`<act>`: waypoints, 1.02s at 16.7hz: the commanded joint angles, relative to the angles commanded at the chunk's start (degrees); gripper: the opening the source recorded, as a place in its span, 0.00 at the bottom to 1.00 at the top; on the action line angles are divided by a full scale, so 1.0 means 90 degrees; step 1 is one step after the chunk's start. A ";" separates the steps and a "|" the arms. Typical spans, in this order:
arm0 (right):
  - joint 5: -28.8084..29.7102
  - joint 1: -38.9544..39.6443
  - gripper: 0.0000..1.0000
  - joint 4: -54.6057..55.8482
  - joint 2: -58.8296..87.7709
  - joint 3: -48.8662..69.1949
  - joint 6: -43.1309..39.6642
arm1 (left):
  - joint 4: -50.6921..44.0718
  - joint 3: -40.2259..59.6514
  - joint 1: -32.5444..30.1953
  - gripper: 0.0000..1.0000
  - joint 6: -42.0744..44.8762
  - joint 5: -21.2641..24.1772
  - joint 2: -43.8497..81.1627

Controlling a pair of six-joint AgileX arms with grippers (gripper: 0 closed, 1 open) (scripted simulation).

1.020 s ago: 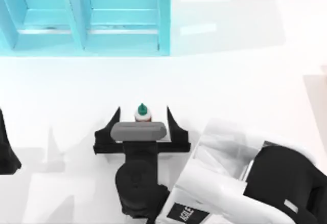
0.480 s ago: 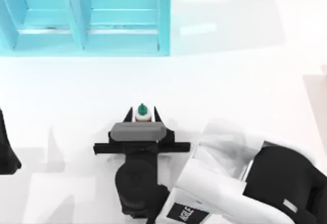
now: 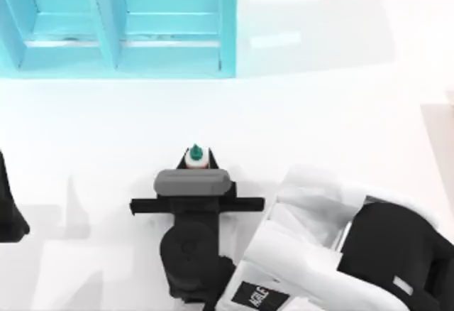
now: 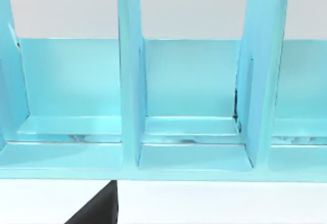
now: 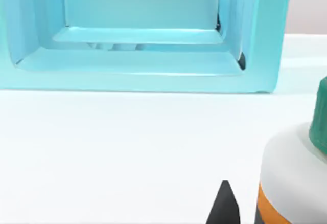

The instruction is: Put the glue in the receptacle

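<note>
Probably a rendered test bench: bare white table, plain turquoise receptacle.

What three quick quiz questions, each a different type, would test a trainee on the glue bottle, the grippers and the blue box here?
1. True or false: the glue bottle lies inside the turquoise receptacle.
2. Which gripper is clamped on the bottle? A) left B) right
3. Fill in: the bottle's cap is ____.

Key
1. False. It stands upright on the white table, short of the receptacle.
2. B. The right gripper is shut on it; the left arm is parked at the table's left edge.
3. Green.
</note>
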 joint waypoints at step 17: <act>-0.0009 0.0024 0.00 -0.1642 -0.2112 -0.0515 0.0057 | 0.0000 0.0000 0.0000 1.00 0.0000 0.0000 0.0000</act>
